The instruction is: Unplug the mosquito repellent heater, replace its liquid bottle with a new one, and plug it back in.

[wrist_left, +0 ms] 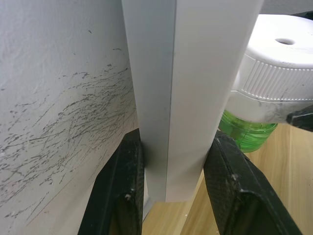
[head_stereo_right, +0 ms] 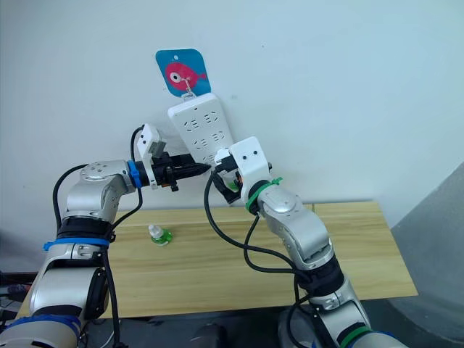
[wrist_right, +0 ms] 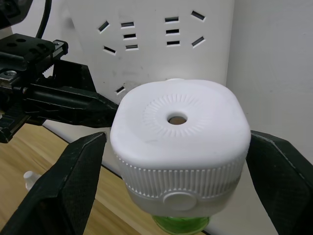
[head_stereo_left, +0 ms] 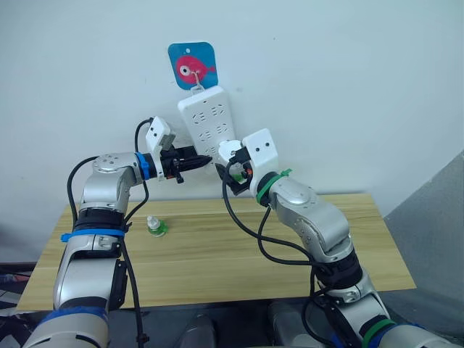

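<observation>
Mosquito repellent heater [wrist_right: 178, 147] — white, rounded, ribbed around its side, a small round hole in the top, a green liquid bottle [wrist_right: 178, 226] fitted beneath; held up against the lower end of the power strip [head_stereo_left: 209, 123]. Right gripper [wrist_right: 176, 176] — clamped on the heater, one black finger on each side of the body. Power strip — long, white, hung tilted on the wall from a hook on a blue sticker with a pink fish [head_stereo_left: 193, 65]. Left gripper [wrist_left: 173, 191] — narrowly set around the lower end of the strip, a finger pressed to its front and one to its back, just beside the heater. Table [head_stereo_left: 232, 254] — light wood, standing against the wall. Second bottle [head_stereo_left: 155, 226] — small, green with a pale cap, upright on the table towards its left edge, well apart from both grippers.
</observation>
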`<state>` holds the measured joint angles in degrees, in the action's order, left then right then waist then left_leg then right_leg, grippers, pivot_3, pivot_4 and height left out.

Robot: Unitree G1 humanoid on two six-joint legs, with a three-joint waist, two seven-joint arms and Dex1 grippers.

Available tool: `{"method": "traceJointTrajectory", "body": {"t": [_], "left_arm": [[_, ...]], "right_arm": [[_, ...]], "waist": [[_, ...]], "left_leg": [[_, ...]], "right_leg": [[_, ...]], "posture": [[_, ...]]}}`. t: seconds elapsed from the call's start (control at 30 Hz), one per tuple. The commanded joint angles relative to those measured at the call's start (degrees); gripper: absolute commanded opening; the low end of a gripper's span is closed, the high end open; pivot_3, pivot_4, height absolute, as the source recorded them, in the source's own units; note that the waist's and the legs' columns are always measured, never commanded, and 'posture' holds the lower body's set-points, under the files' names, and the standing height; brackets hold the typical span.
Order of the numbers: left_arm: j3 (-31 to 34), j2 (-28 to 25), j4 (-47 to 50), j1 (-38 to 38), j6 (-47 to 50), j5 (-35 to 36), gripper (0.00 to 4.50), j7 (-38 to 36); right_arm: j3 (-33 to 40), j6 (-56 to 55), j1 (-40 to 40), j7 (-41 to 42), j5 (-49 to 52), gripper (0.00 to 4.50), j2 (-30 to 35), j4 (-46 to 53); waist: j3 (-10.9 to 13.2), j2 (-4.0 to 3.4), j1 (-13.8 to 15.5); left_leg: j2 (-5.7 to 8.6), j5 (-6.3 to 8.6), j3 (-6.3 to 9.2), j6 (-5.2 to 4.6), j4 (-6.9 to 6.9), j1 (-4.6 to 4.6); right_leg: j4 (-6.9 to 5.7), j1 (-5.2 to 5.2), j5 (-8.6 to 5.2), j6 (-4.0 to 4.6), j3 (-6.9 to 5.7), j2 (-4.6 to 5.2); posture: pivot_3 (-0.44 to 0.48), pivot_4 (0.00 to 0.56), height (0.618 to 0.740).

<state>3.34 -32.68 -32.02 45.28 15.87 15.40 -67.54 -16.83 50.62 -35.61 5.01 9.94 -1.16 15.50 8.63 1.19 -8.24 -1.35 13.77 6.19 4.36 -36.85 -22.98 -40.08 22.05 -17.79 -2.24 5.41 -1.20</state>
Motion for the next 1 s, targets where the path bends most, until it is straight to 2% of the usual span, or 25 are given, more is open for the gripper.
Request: {"method": "traceJointTrajectory", "body": {"t": [0.03,0.13,0.2,0.23,0.47,0.87,1.0], "left_arm": [[0.27,-0.15,2.73,0.50,-0.30,0.86,1.33,0.13],[0.24,-0.18,2.80,0.45,-0.29,0.82,1.33,0.14],[0.21,-0.19,2.84,0.41,-0.29,0.81,1.33,0.16],[0.20,-0.18,2.86,0.39,-0.26,0.83,1.33,0.18],[0.57,0.00,2.43,0.12,-0.92,0.41,1.33,1.96],[0.34,-0.36,-0.77,0.59,-4.33,-1.34,1.33,4.22],[-0.07,-1.06,-0.81,0.12,-4.45,-1.48,1.33,3.55]], "right_arm": [[1.06,-2.22,-1.83,0.41,-0.55,4.50,-1.06,0.85],[1.31,-3.18,-2.22,0.44,-0.72,3.88,-1.39,-0.02],[1.68,-3.61,-2.26,0.41,-0.66,3.14,-1.69,-0.45],[1.85,-3.67,-2.23,0.44,-0.61,2.99,-1.80,-0.55],[2.51,-2.24,-1.71,1.12,-0.37,2.99,-1.52,1.02],[4.11,10.98,2.25,5.38,3.45,2.99,6.33,17.82],[6.75,14.58,2.55,7.23,6.30,2.99,7.93,21.69]], "waist": [[0.00,0.00,0.00],[0.00,0.00,-0.01],[0.00,0.00,-0.01],[0.00,0.00,-0.02],[0.00,0.00,-0.05],[0.00,0.00,-0.15],[-0.01,0.00,-0.49]], "left_leg": [[0.00,0.00,0.01,0.00,0.00,0.00],[0.00,0.00,0.01,0.00,0.00,0.00],[0.00,0.00,0.01,0.00,0.00,0.00],[0.00,0.00,0.01,0.00,0.00,0.00],[0.00,0.00,0.01,0.00,-0.04,0.02],[0.09,-0.01,0.00,0.00,-0.05,-0.02],[0.10,-0.04,0.01,-0.03,-0.06,0.02]], "right_leg": [[0.00,0.00,0.00,0.00,-0.01,0.00],[0.00,0.00,0.00,0.00,-0.01,0.00],[-0.01,0.00,0.00,0.00,-0.01,0.00],[-0.01,0.00,0.00,0.00,-0.01,0.00],[-0.09,0.00,0.01,0.01,-0.01,0.00],[-0.08,0.02,0.02,0.00,-0.04,0.18],[-0.11,0.01,0.01,-0.01,-0.01,0.10]], "posture": [[-0.148,0.108,0.740],[-0.148,0.108,0.740],[-0.148,0.108,0.740],[-0.148,0.108,0.740],[-0.142,0.107,0.740],[-0.160,0.107,0.740],[-0.168,0.103,0.740]]}}
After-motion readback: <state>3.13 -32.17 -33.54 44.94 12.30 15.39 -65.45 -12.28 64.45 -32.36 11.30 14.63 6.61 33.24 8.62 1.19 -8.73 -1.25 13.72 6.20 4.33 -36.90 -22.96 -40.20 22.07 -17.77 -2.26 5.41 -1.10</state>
